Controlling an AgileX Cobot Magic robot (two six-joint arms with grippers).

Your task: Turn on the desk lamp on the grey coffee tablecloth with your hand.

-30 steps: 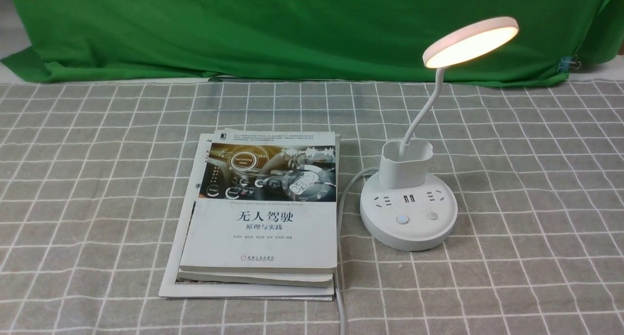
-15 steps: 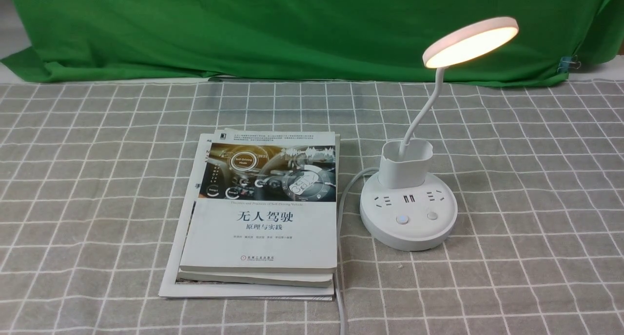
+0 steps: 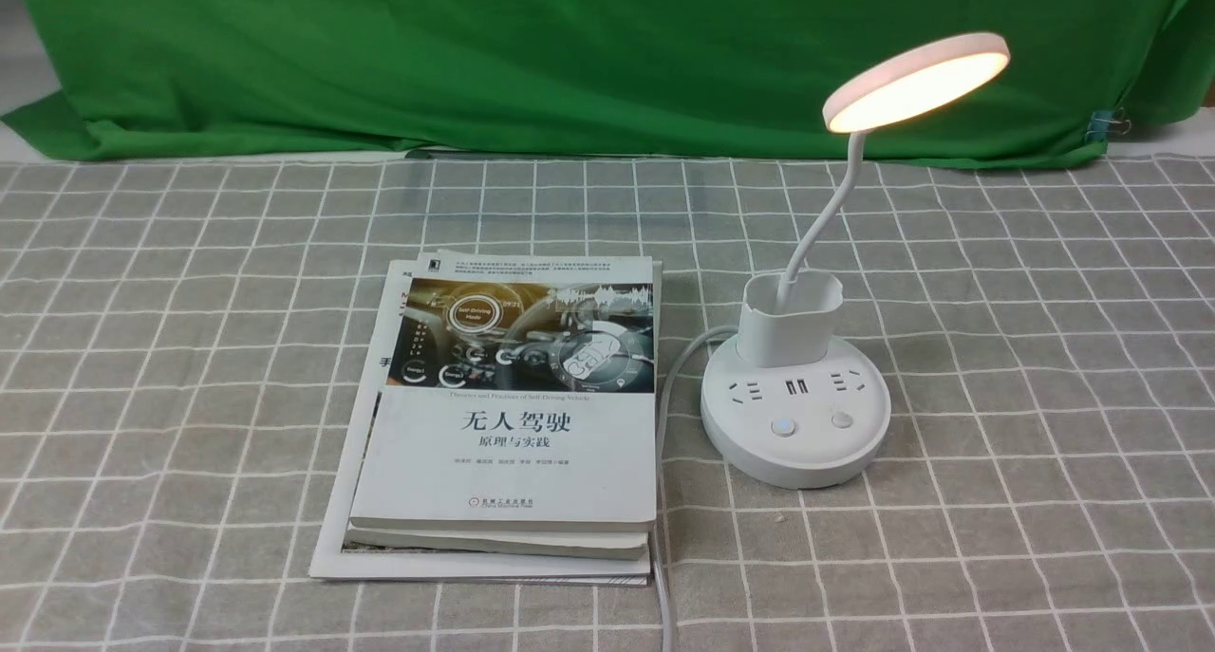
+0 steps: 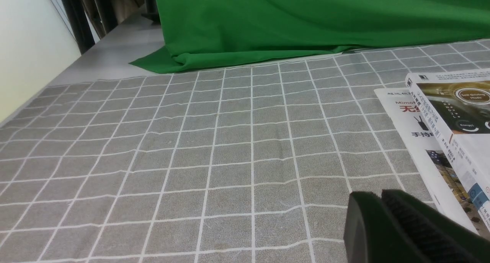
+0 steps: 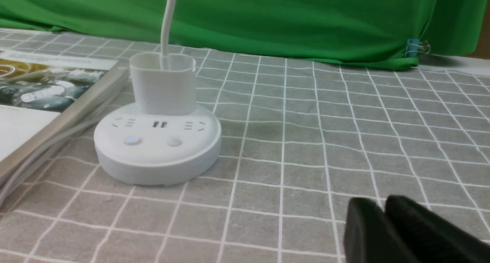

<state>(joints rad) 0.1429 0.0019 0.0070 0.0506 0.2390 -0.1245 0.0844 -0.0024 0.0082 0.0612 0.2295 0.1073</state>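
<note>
The white desk lamp (image 3: pixel 795 415) stands on the grey coffee tablecloth (image 3: pixel 1044 367), right of centre. Its disc head (image 3: pixel 916 81) glows warm white. Its left button (image 3: pixel 782 428) shines blue. The lamp's base also shows in the right wrist view (image 5: pixel 157 140). Neither arm shows in the front view. My left gripper (image 4: pixel 381 196) is shut and empty above the cloth, beside the books. My right gripper (image 5: pixel 383 203) is partly open and empty above the cloth, apart from the lamp base.
A stack of books (image 3: pixel 513 415) lies left of the lamp, with the lamp's grey cable (image 3: pixel 664 443) running between them toward the front edge. A plain green cloth (image 3: pixel 570 54) hangs along the back. A blue clip (image 3: pixel 1106 123) sits at its right end.
</note>
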